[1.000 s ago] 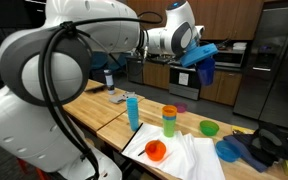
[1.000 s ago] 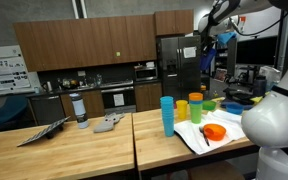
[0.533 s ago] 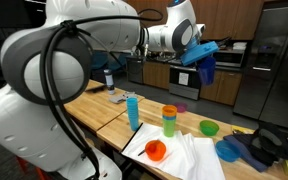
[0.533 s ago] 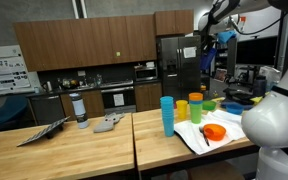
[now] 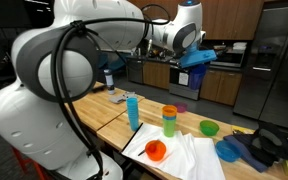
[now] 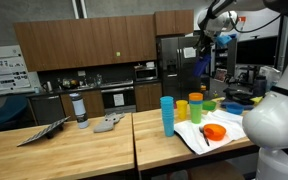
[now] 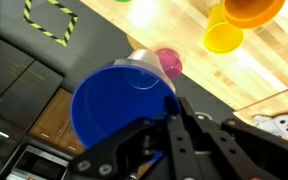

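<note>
Cup point(image 7: 119, 105) of blue plastic is seen held high above the wooden counter point(image 5: 96, 104), its rim pinched between the fingers of the gripper point(image 7: 176, 108), which are pressed tight on the cup's wall. In the wrist view the open mouth is turned toward the camera. In an exterior view the cup point(image 5: 197, 58) is shown tilted at the end of the arm, well clear of everything on the counter.

Past its rim in the wrist view a small pink cup point(image 7: 169, 63) is partly covered, and a yellow cup point(image 7: 224, 38) and an orange cup point(image 7: 252, 10) are set on the wood beyond. In an exterior view a stack of blue cups point(image 5: 133, 112) is stood near the orange cup, which tops a green one. A green bowl point(image 5: 209, 128) is placed close by, and an orange bowl point(image 5: 156, 151) is laid on a white cloth point(image 5: 189, 160) — a blue bowl point(image 5: 229, 150) just beside that cloth.
</note>
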Robot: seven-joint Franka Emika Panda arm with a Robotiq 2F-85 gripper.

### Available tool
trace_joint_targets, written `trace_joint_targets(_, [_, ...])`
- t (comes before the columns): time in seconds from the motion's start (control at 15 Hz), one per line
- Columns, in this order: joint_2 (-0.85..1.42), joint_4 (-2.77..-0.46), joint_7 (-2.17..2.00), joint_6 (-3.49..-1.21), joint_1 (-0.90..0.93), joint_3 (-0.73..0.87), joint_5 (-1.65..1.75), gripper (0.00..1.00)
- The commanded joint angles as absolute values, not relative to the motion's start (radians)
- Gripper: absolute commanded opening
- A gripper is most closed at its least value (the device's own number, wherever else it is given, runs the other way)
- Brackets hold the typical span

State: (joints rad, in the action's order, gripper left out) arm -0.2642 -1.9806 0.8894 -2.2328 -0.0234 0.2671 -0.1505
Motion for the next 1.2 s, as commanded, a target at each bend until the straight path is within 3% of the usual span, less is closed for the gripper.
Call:
trace_joint_targets(0.0, [-0.200,-1.868,0.964,-2.079,-0.036,0.301,-0.239,0.02])
trace_joint_targets(0.13, [-0.178,-1.820,1.009,-2.012,-0.057,0.309,-0.231,0.02])
trace_joint_targets(0.2, [-0.210,-1.889,0.962,-2.073,-0.063,0.281,-0.218,0.07])
trace_joint_targets(0.4, [-0.189,-1.849,0.991,-2.033,-0.079,0.288,-0.218,0.07])
trace_joint_targets(0.47, [-0.187,-1.846,0.994,-2.031,-0.080,0.288,-0.218,0.02])
trace_joint_targets(1.13, [-0.166,-1.868,1.035,-1.975,-0.087,0.255,-0.167,0.02])
